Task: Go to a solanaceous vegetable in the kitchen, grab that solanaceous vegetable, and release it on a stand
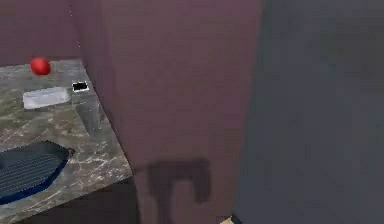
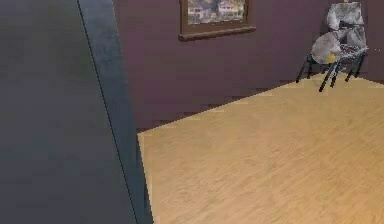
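Observation:
A small round red thing (image 1: 40, 66), tomato-like in shape and colour, sits at the far end of a dark marbled countertop (image 1: 85, 150) at the forward view's left. The counter runs along a purple wall.
On the counter lie a pale flat slab (image 1: 46, 97), a small dark phone-like thing (image 1: 81, 87) and a dark blue ribbed object (image 1: 28, 168). A tall grey panel (image 1: 320, 110) stands at the forward view's right and the same grey panel (image 2: 60, 120) at the arm side view's left. Beyond it lie a wooden floor (image 2: 260, 160), a wood-framed window (image 2: 216, 15) and a dark-framed chair (image 2: 335, 45).

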